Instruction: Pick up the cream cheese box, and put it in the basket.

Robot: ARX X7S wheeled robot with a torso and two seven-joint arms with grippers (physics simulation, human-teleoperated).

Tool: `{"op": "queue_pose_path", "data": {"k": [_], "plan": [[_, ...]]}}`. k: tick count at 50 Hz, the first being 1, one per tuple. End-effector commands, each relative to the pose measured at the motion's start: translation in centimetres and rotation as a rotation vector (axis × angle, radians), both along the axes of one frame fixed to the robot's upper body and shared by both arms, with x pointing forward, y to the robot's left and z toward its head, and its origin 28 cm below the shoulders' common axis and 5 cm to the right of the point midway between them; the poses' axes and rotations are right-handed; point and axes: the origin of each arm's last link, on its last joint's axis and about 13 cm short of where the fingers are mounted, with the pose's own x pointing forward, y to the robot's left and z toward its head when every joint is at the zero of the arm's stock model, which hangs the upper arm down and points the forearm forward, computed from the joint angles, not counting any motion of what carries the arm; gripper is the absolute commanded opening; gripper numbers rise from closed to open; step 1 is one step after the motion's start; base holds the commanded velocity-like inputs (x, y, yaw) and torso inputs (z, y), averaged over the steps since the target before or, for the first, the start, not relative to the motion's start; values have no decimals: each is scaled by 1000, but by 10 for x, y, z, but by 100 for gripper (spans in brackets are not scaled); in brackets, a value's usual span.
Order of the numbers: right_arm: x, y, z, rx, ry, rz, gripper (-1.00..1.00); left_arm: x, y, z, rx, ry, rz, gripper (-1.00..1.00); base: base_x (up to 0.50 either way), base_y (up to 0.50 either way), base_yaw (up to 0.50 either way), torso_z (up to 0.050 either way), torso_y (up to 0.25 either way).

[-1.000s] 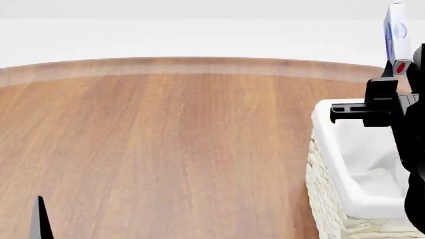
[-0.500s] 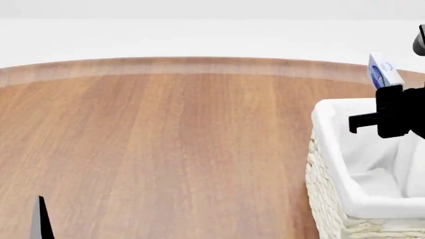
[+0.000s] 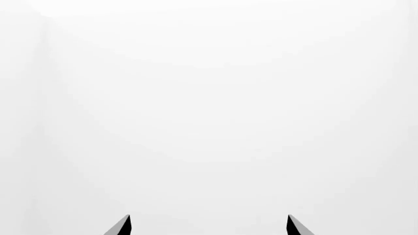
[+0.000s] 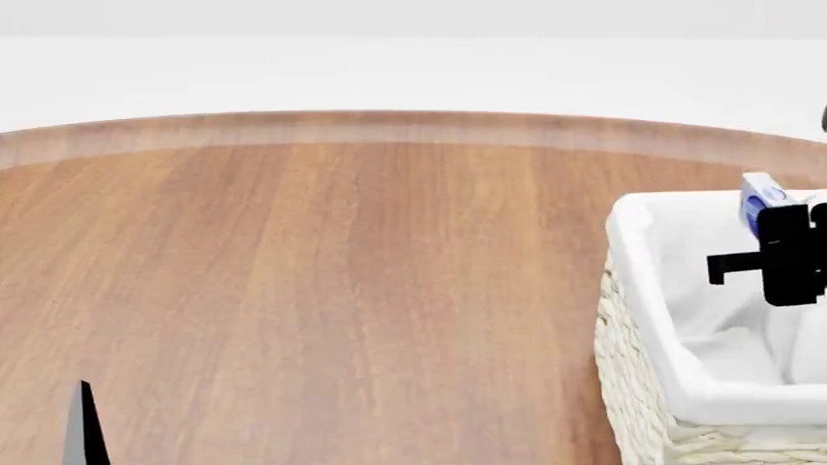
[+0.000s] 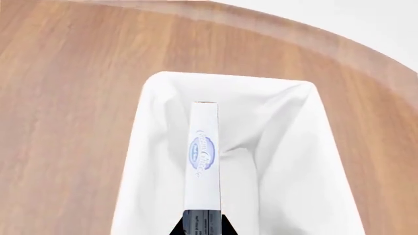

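Note:
My right gripper (image 4: 785, 254) is shut on the cream cheese box (image 4: 760, 202), a thin white box with a blue oval mark. It holds the box edge-on just above the open basket (image 4: 646, 291), at the head view's right edge. In the right wrist view the box (image 5: 203, 156) sticks out from my gripper (image 5: 202, 226) over the white cloth liner (image 5: 287, 161) inside the basket. My left gripper (image 3: 207, 226) is open and empty, facing a blank white surface. One left fingertip (image 4: 84, 426) shows at the bottom left of the head view.
The round wooden table (image 4: 323, 281) spreads left of the basket, with its far edge (image 4: 387, 126) against a white floor. The woven basket wall (image 4: 633, 387) stands at the table's right side.
My right gripper has come down with the cream cheese box, from well above the basket's far rim to just over its opening. The left arm has barely moved.

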Motion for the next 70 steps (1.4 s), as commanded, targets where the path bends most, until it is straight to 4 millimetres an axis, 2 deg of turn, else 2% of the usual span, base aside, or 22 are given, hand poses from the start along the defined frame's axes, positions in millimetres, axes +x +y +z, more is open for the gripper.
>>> {"op": "queue_pose_path", "data": {"k": [1,9,33,54,64,65,70], "plan": [[0,-4,-1,15,91,-25,-100,0,0,0,-2,0,1,100,0,0,0,0,0],[1,-4,-1,27,90,-32,-100,0,-1,0,-1,0,-2,100,0,0,0,0,0],[14,-2,-31,51,118,-16,-100,0,-1,-1,2,1,-3,100,0,0,0,0,1],[18,-3,-49,49,142,-12,-100,-1,-1,-2,4,2,-7,100,0,0,0,1,0],[17,-4,-49,40,138,-19,-100,0,-1,-2,5,2,-6,100,0,0,0,0,0],[17,-3,-48,37,136,-9,100,0,-1,-1,5,1,-5,100,0,0,0,0,0],[16,-4,-49,29,129,-11,100,-1,-2,-2,6,1,-7,100,0,0,0,0,0]]}}
